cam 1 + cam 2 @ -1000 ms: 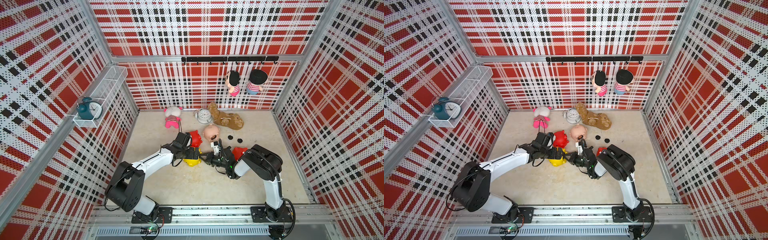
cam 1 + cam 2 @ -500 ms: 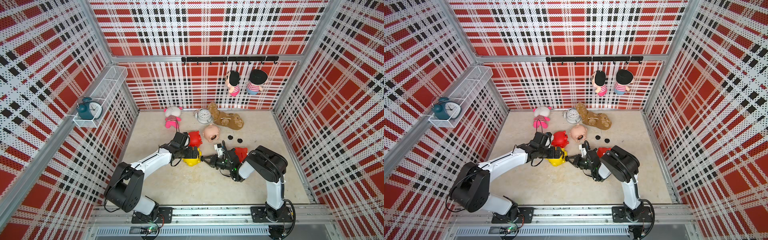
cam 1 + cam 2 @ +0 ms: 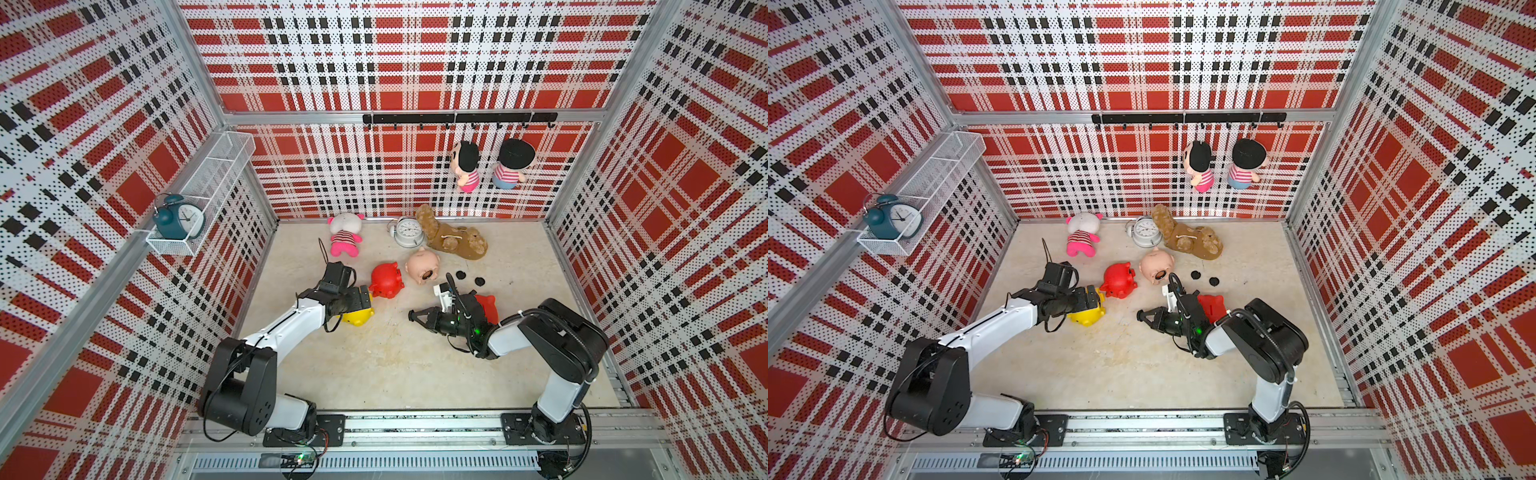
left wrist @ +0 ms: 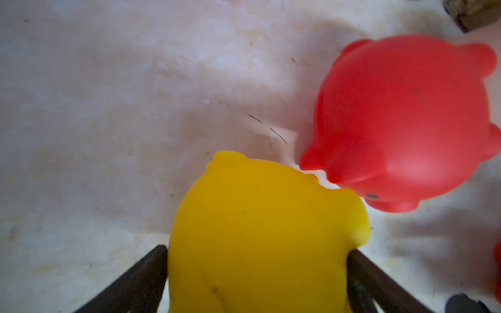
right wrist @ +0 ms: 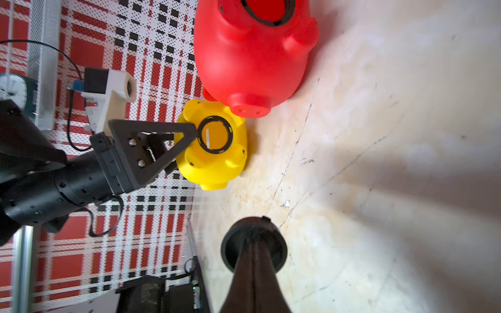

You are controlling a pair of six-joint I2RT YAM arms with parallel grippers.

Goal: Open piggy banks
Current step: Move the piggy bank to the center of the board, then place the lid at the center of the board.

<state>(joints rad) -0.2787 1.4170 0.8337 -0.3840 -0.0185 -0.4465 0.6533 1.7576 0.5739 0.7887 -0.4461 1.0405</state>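
A yellow piggy bank lies on the floor with its belly hole unplugged. My left gripper stands wide around it, both fingers against its flanks. My right gripper is a short way to its right, shut on a round black plug. One red piggy bank touches the yellow one, and its belly hole is open too. The pale pink piggy bank lies behind with an open hole. Another red piggy bank sits behind my right wrist.
Two loose black plugs lie on the floor near the pink pig. Along the back wall are a striped plush, a white alarm clock and a brown plush dog. A wire shelf juts from the left wall.
My right gripper has drawn back to the right, away from the yellow piggy bank, with the black plug in it. The left gripper has stayed around the yellow pig.
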